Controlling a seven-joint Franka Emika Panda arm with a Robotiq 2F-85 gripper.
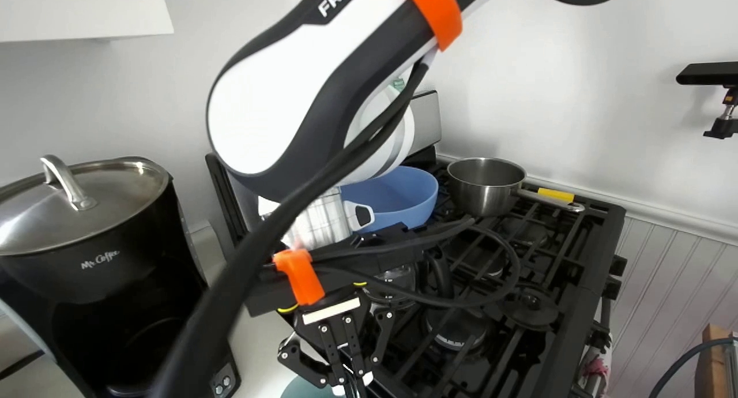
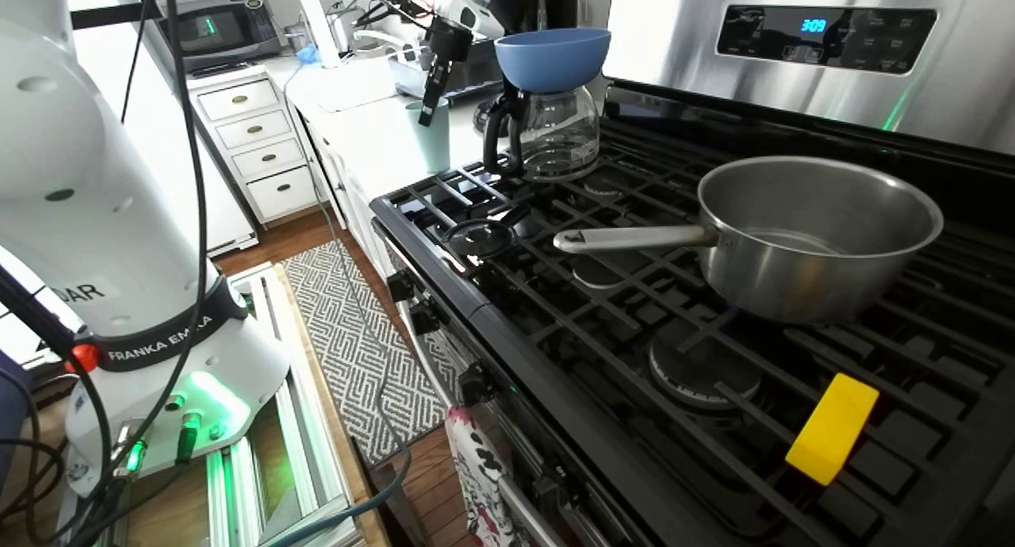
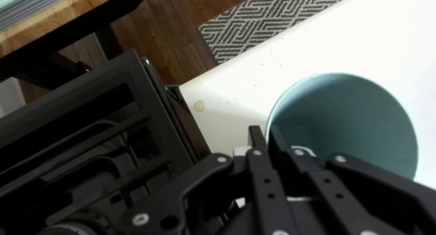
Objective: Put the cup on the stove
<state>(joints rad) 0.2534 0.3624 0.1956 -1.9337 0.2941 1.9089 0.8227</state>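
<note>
The pale blue-green cup (image 2: 432, 144) stands upright at the counter beside the stove's edge; I cannot tell whether its base touches the counter. Only part of the cup (image 1: 301, 388) shows at the bottom of an exterior view. In the wrist view I look down into the cup (image 3: 344, 119). My gripper (image 3: 268, 131) has one finger inside the cup and one outside, closed on its near wall. The gripper also shows in both exterior views (image 1: 353, 386) (image 2: 428, 117). The stove (image 2: 515, 337), with black grates, lies beside the cup; it also shows in the wrist view (image 3: 143, 126).
A glass carafe (image 2: 559, 135) topped by a blue bowl (image 2: 553, 62) stands on the stove close to the cup. A steel pot (image 2: 809, 246) and a yellow block (image 2: 833, 428) are also on the stove. A black coffee maker (image 1: 98, 271) stands on the counter.
</note>
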